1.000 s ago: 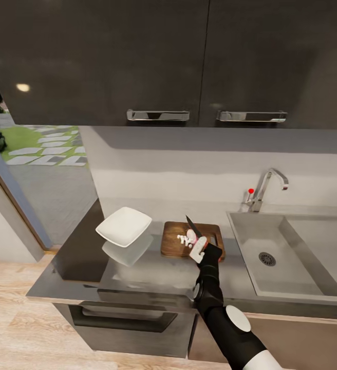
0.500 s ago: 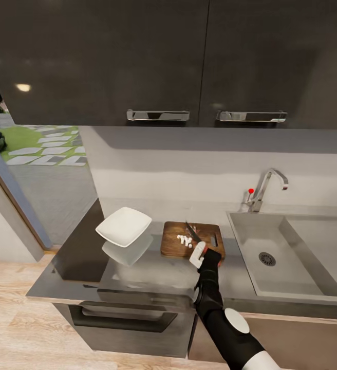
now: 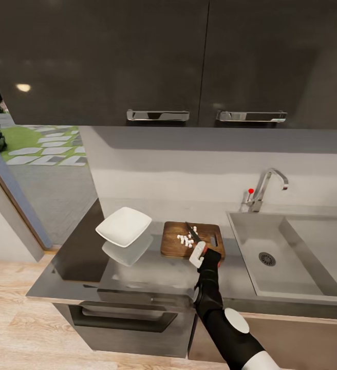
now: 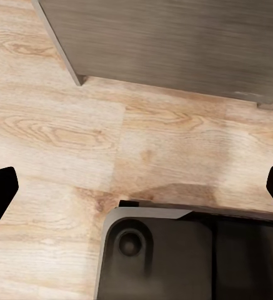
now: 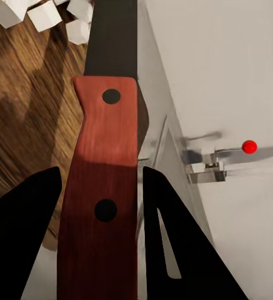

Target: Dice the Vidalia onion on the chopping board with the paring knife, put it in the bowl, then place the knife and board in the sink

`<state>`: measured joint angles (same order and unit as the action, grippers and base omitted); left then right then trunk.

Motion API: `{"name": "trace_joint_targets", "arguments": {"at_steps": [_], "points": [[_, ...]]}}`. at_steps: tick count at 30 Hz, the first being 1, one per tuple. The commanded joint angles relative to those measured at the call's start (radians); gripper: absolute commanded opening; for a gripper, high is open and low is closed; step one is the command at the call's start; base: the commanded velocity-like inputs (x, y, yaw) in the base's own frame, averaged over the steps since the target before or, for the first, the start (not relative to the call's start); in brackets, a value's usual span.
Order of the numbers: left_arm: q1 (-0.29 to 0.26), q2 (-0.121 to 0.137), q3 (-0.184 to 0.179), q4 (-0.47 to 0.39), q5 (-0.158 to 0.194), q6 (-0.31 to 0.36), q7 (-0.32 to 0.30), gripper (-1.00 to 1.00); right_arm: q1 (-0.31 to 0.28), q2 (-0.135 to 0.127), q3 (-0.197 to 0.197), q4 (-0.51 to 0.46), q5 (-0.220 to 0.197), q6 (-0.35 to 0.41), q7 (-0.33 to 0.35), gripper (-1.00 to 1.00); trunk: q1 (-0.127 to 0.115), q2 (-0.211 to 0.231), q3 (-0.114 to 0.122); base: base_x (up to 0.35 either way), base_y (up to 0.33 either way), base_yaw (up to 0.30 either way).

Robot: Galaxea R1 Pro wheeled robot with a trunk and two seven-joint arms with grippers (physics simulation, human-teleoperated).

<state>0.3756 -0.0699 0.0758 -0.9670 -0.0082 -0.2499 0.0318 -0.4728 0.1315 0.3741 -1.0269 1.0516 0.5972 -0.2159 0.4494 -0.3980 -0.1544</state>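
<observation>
Several diced onion (image 3: 185,239) cubes beside paring knife (image 3: 192,231) on chopping board (image 3: 173,246)

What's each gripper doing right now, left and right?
Left gripper: open, holding nothing, above the floor.
Right gripper: closed on the paring knife over the chopping board.

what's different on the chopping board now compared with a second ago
The pinkish whole onion is gone; diced onion, a cluster of tiny white cubes, lies on the chopping board. The paring knife, raised a second ago, has come down so its blade lies low over the cubes. The right gripper stays shut on the knife's handle. The bowl and sink have not moved.
</observation>
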Motion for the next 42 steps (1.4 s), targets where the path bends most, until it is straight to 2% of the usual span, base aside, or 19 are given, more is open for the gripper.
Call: {"name": "trace_joint_targets", "arguments": {"at_steps": [1,3,5,8,10,14,16,17,19,20,24,27,32,42], "points": [[0.0,-0.001,0.001,-0.001,-0.001,-0.002,0.002,1.0,-0.001,0.0,0.002,-0.002,0.004,0.007,-0.002,-1.0,0.001,-0.002,-0.002,0.0,0.0,0.0],[0.0,-0.001,0.001,-0.001,-0.001,-0.002,0.002,1.0,-0.001,0.0,-0.004,-0.021,0.003,0.006,-0.002,-1.0,0.001,-0.002,-0.002,0.0,0.0,0.0],[0.0,-0.001,0.001,-0.001,-0.001,-0.002,0.002,1.0,-0.001,0.001,-0.028,-0.067,0.0,0.005,-0.002,-1.0,0.001,-0.002,-0.002,0.0,0.0,0.0],[0.0,-0.001,0.001,0.0,0.0,-0.002,0.002,1.0,-0.001,0.002,-0.117,-0.173,-0.042,0.003,0.004,-1.0,0.001,-0.002,-0.002,0.0,0.0,0.0],[0.0,-0.001,0.001,0.0,0.0,-0.002,0.002,1.0,-0.001,0.0,-0.168,-0.238,-0.111,0.003,0.008,-1.0,0.001,-0.002,-0.002,0.0,0.0,0.0],[0.0,-0.001,0.001,0.0,0.0,-0.002,0.002,1.0,-0.001,-0.013,-0.214,-0.302,-0.279,0.002,0.025,-1.0,0.001,-0.002,-0.002,0.0,0.0,0.0],[0.0,-0.001,0.001,0.002,0.0,-0.002,0.002,1.0,-0.001,-0.034,-0.252,-0.312,-0.34,0.002,0.058,-1.0,0.001,-0.002,-0.002,0.0,0.0,0.0],[0.0,-0.001,0.001,0.003,0.0,-0.002,0.002,1.0,-0.001,-0.04,-0.264,-0.314,-0.353,0.001,0.071,-1.0,0.001,-0.002,-0.002,0.0,0.0,0.0],[0.0,-0.002,0.001,0.01,-0.001,-0.003,0.002,1.0,-0.001,-0.067,-0.332,-0.323,-0.427,0.002,0.176,-1.0,0.001,-0.002,-0.002,0.0,0.0,0.0],[0.0,-0.002,0.001,0.013,-0.001,-0.003,0.002,1.0,-0.001,-0.09,-0.415,-0.33,-0.485,0.002,0.314,-1.0,0.001,-0.002,-0.002,0.0,0.0,0.0],[0.0,-0.002,0.001,0.025,-0.002,-0.004,0.002,1.0,-0.001,-0.121,-0.532,-0.346,-0.513,0.003,0.462,-1.0,0.001,-0.002,-0.002,0.0,-0.03,0.0],[0.0,-0.002,0.001,0.035,-0.002,-0.004,0.002,1.0,-0.001,-0.129,-0.604,-0.351,-0.519,0.002,0.537,-1.0,0.001,-0.002,-0.002,0.0,-0.148,0.0],[0.0,-0.002,0.001,0.038,-0.003,-0.005,0.002,1.0,-0.001,-0.132,-0.641,-0.353,-0.521,0.003,0.574,-1.0,0.001,-0.002,-0.002,0.0,-0.216,0.0],[0.0,-0.002,0.001,0.039,-0.003,-0.005,0.003,1.0,-0.001,-0.138,-0.655,-0.353,-0.521,0.002,0.577,-1.0,0.001,-0.002,-0.002,0.0,-0.266,0.0]]}}
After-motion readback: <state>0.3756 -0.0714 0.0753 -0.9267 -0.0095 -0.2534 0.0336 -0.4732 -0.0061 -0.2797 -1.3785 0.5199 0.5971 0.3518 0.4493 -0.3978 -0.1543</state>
